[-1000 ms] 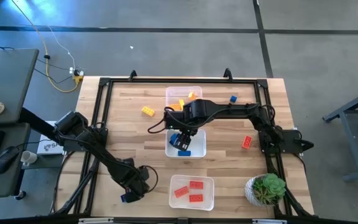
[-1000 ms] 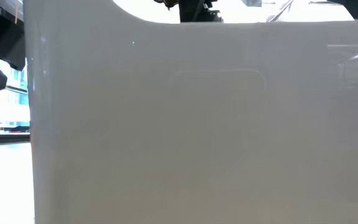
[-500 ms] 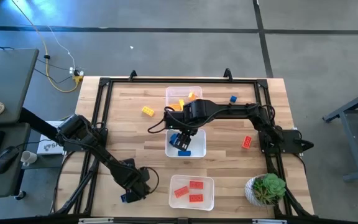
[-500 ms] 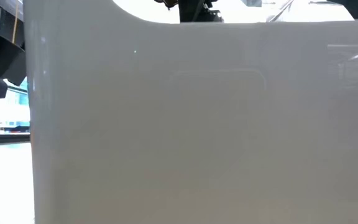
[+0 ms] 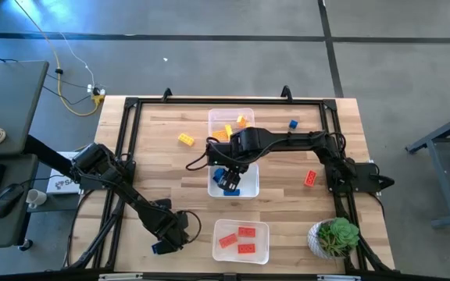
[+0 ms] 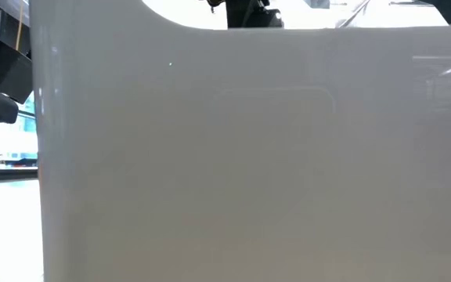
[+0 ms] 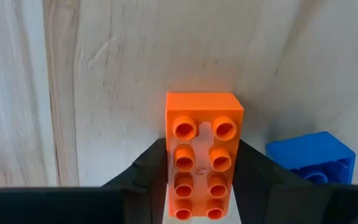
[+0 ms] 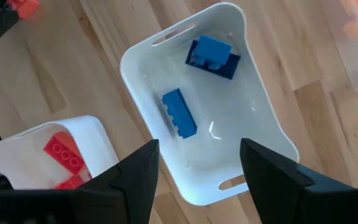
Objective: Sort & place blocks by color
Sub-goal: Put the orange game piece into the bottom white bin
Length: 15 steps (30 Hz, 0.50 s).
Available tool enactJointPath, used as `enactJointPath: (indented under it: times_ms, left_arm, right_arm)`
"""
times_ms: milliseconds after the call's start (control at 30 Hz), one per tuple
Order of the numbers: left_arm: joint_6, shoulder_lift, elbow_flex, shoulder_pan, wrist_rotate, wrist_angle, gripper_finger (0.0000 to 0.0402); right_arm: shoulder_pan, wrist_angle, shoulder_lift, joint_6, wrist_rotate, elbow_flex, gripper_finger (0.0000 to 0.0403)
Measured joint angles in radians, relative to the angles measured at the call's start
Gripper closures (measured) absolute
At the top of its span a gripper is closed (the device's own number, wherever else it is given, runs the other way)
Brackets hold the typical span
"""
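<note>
Clear tubs (image 5: 233,181), potted plant (image 5: 334,236), table (image 5: 162,156).

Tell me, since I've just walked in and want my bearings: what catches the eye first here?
The left pincer, near the table's front-left edge, is clamped on an orange brick with a blue brick beside it. Mid-table, the right pincer hangs open above a clear tub holding three blue bricks.
</note>
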Motion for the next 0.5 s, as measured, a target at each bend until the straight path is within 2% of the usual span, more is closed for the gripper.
enactJointPath:
  times_ms: [333, 500]
  left_arm:
    - [0.016, -0.034, -0.005, 0.000, -0.028, 0.005, 0.0290]
    - [0.003, -0.083, -0.004, 0.002, -0.054, 0.008, 0.0290]
  right_arm:
    - [0.049, -0.010, 0.000, 0.038, 0.087, 0.000, 0.0192]
    - [0.078, -0.036, 0.000, 0.065, 0.096, 0.000, 0.0192]
